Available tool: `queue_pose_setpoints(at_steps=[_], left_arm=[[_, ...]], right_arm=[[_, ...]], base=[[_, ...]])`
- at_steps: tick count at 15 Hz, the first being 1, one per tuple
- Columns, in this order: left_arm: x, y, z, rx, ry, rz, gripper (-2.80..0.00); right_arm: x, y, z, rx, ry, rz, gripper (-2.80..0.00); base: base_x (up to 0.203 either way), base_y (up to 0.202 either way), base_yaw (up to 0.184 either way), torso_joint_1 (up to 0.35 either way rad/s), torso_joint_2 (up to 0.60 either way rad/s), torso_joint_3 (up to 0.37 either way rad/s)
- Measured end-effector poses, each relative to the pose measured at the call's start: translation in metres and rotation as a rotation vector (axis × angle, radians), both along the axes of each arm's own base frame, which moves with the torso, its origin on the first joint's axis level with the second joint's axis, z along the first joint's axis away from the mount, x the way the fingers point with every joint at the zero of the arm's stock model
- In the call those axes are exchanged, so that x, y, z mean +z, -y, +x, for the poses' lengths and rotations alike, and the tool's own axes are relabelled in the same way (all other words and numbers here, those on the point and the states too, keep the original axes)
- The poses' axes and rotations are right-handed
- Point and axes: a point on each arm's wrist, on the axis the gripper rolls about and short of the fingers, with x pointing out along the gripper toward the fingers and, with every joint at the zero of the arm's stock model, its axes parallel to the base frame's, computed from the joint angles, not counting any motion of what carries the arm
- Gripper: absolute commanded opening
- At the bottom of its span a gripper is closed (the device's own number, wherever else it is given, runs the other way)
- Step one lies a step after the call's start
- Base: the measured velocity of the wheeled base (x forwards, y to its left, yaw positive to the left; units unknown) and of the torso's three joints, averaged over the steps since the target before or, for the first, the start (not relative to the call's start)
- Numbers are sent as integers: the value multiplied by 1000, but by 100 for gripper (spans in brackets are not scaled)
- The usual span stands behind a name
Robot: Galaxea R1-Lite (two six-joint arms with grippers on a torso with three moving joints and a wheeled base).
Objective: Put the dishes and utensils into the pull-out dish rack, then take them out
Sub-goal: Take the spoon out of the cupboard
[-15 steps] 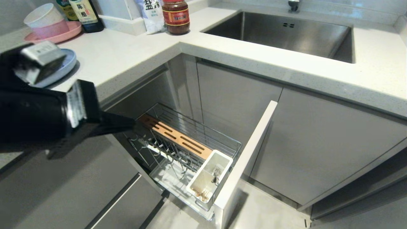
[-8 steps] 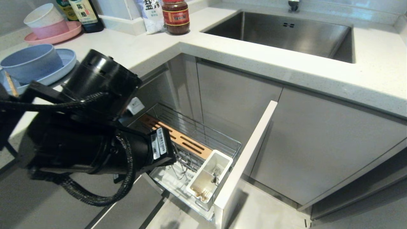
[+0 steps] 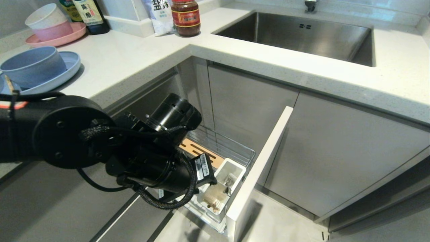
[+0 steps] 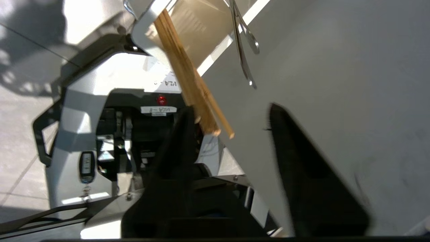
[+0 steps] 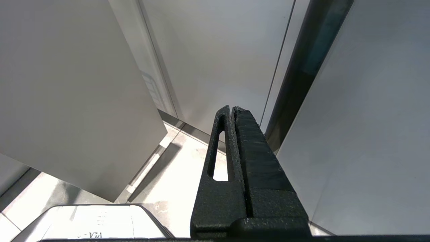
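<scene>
I've got the left gripper [image 4: 231, 117] moving at the left edge of the utensil cup [image 3: 224, 183] at the front end of the pull-out dish rack [image 3: 231, 151]; jaws stand apart w/ a clear gap and nothing clamped between them. In the left wrist view the chopsticks [image 4: 188, 72] poke out of the cup toward the gripper, their tips just beside one finger [image 4: 179, 141], can't tell if they touch it. The fork [image 4: 240, 40] and what looks like the spoon lean in the cup next to them, well clear of the other finger. From the head view the left arm [image 3: 111, 148] comes in from the left, low in front of the cabinets, and its wrist hides most of the wire basket; I only see the near end of the wooden strip [image 3: 198, 153], some chrome wire behind it, and the pale front panel [image 3: 258, 168] standing edge-on to the right of the cup. Chopstick ends show in the cup's near compartment, metal handles in the one behind it. Up on the counter [image 3: 134, 57], far left, the blue-grey bowl [image 3: 32, 65] sits on the light-blue plate [image 3: 69, 65], both outside the rack. Right gripper [image 5: 231, 112] hangs low by the cabinet fronts near the floor, fingers pressed together, empty.
</scene>
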Motion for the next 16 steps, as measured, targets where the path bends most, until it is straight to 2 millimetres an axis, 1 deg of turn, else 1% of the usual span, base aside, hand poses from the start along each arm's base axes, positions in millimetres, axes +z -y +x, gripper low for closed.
queue_pose_setpoints(at_steps=[6,16], left_arm=[[-9,27,21,11,-7,-45,0],[-35,50,35,46,-101,-89,0]], right_arm=[[0,0,0,0,0,0,-280],[0,0,0,0,0,0,-280]], base=[[0,0,0,0,0,0],[0,0,0,0,0,0]])
